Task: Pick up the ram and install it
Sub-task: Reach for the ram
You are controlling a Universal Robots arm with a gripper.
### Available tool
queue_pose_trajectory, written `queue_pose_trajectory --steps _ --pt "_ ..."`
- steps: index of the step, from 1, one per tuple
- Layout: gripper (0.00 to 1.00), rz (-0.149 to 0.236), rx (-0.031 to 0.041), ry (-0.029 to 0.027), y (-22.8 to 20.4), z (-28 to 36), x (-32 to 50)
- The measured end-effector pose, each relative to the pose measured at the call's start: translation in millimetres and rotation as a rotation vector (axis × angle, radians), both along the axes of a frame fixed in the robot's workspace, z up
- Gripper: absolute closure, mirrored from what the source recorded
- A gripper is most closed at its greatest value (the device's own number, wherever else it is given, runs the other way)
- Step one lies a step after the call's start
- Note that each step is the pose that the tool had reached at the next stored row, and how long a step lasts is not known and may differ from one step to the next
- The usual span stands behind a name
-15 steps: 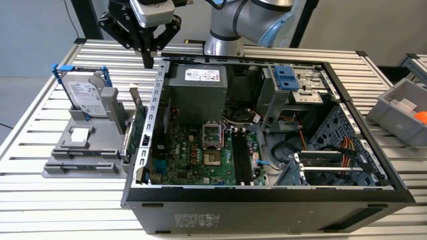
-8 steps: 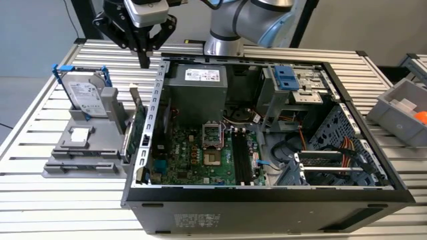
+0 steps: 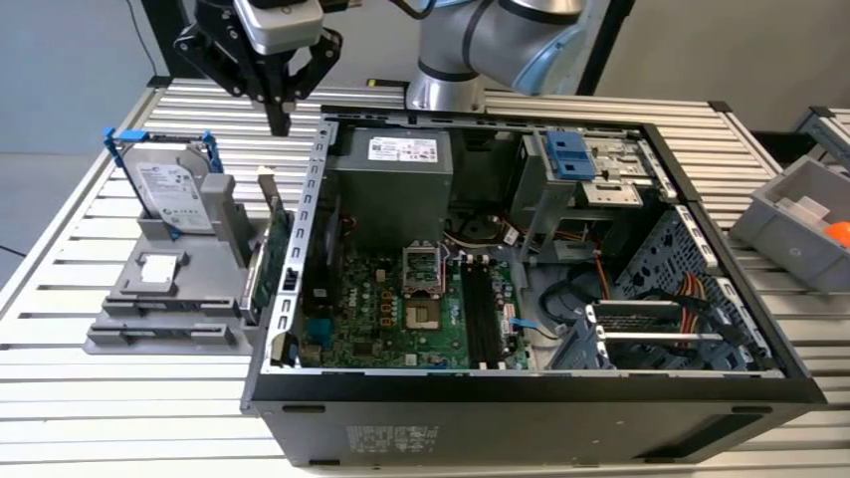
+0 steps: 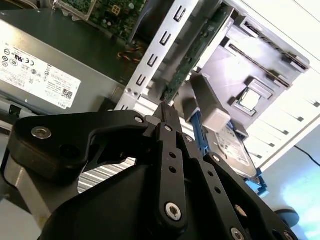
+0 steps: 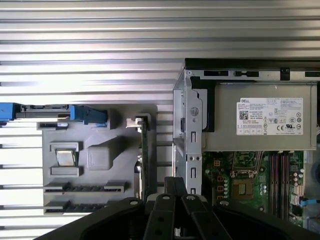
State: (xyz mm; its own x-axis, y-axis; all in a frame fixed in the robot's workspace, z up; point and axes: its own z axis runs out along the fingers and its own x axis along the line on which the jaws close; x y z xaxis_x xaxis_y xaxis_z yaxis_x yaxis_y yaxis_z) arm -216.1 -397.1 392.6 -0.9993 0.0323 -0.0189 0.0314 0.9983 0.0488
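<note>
In the exterior view, a black two-finger gripper [image 3: 279,121] is seen hanging above the far part of a slatted metal worktop [image 3: 133,418], just beside the far corner of an open black computer case [image 3: 531,403]; its fingers are pressed together and nothing is seen between them. Near the worktop's edge at the exterior view's left, a grey plastic fixture [image 3: 146,334] is seen, carrying a silver hard drive in a blue frame [image 3: 173,194] upright and a green expansion card with a metal bracket [image 3: 275,264] on edge against the case. Inside the case, long black slots [image 3: 481,309] are seen on a green motherboard [image 3: 385,319]; the ram cannot be told apart there with certainty. In the second wrist view, the closed fingertips [image 4: 166,112] are shown apart from the card's edge. In the first wrist view, the gripper [image 5: 175,184] is placed between the fixture and the case wall.
</note>
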Motion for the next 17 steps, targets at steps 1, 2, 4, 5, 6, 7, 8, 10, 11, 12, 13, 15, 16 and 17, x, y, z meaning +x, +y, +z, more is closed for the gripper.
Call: queue_pose_trajectory --steps 1,2,4,5,6,7,8,10,11,12,13,15,16,17 --pt "1.0 0.0 0.0 0.0 0.0 0.0 -0.9" --pt "1.0 0.001 0.0 0.0 0.0 0.0 -1.8" --pt "1.0 0.001 0.0 0.0 0.0 0.0 -3.6" --pt "1.0 0.001 0.0 0.0 0.0 0.0 -4.6" --pt "1.0 0.002 0.0 0.0 0.0 0.0 -5.6" --pt "1.0 0.003 0.0 0.0 0.0 0.0 -6.6" --pt "1.0 0.005 0.0 -0.0001 0.0 0.0 -7.5" --pt "1.0 0.008 0.0 -0.0001 0.0 0.0 -9.4" --pt "1.0 0.011 0.0 0.0 0.0 0.0 -10.3" --pt "1.0 0.013 0.0 0.0 0.0 0.0 -11.1" --pt "1.0 0.016 0.0 0.0 0.0 0.0 -11.9" --pt "1.0 0.019 0.0 0.0 0.0 0.0 -13.7" --pt "1.0 0.019 0.0 0.0 0.0 0.0 -14.6" --pt "1.0 0.02 0.0 0.0 0.0 0.0 -15.5"
